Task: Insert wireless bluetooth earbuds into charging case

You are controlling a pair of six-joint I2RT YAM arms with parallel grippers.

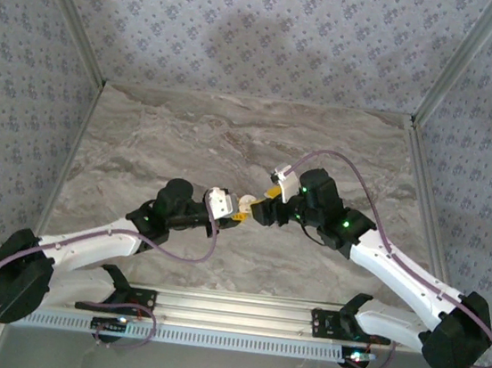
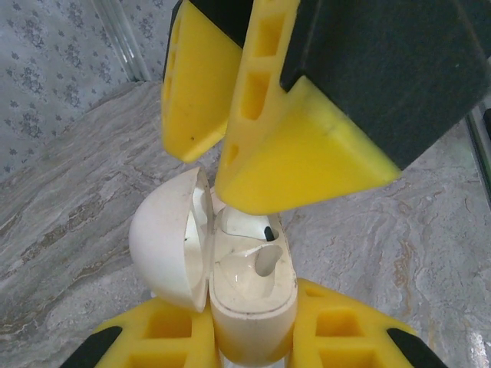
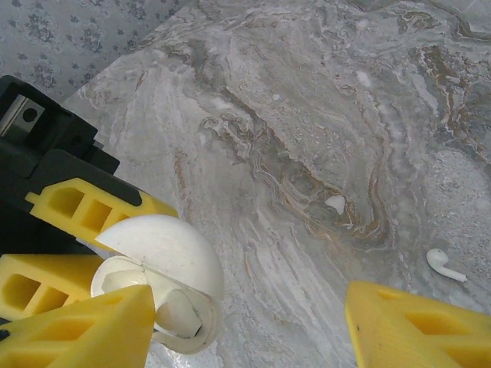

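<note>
Keeping the charging case [image 2: 253, 307] steady with its mouth up looks like the key to this step. The left wrist view shows the left gripper [image 2: 253, 331] clamped tight on the case's lower body, with the lid [image 2: 165, 245] standing open to the left. One earbud [image 2: 244, 222] sits in the far socket, and the near socket [image 2: 266, 261] looks empty. The right gripper [image 2: 220, 172] hangs just above the seated earbud.

From the right wrist, the right gripper's fingers [image 3: 414, 322] stand wide apart with nothing between them, and one of them is just beside the open case. A loose earbud [image 3: 443, 263] lies on the worktop [image 3: 307, 115], well apart from the case. It probably goes in next, stem first into the empty socket and lowered straight so it does not knock the lid.

Overhead, both arms reach inward with elbows bent, and the grippers meet nose to nose over the middle of the worktop.
</note>
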